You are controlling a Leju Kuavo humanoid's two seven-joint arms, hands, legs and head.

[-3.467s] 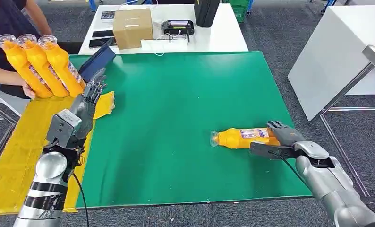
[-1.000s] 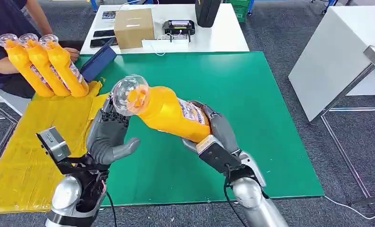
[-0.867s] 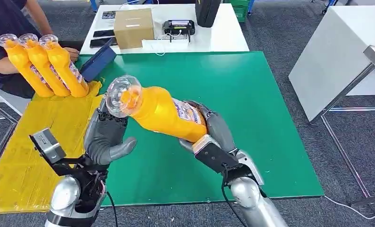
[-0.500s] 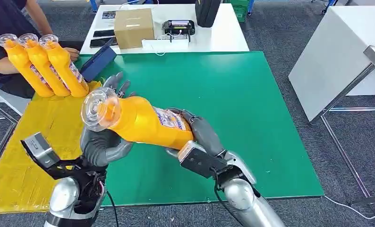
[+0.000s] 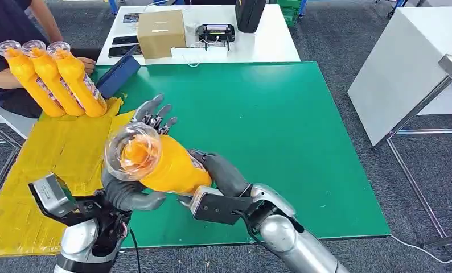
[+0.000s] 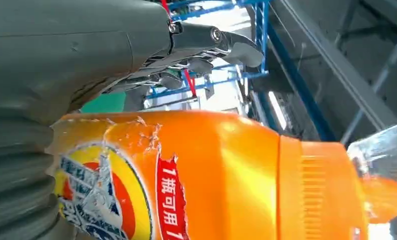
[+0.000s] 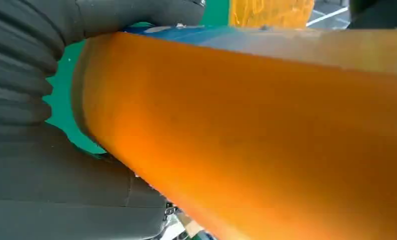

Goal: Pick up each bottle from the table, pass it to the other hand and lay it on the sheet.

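The floor (image 5: 349,34) was grey carpet, speckled and evenly lit. A white table (image 5: 269,42) stood at twelve o'clock, carrying a cardboard box (image 5: 160,33), a black tray (image 5: 214,33) with cables, a dark upright case (image 5: 249,12) and two flat dark devices (image 5: 121,45) (phones or tablets, hard to tell). At two o'clock stood a white cabinet (image 5: 400,62), with a metal-framed stand (image 5: 434,96) just beside it. A person (image 5: 7,23) in dark clothes sat at ten o'clock
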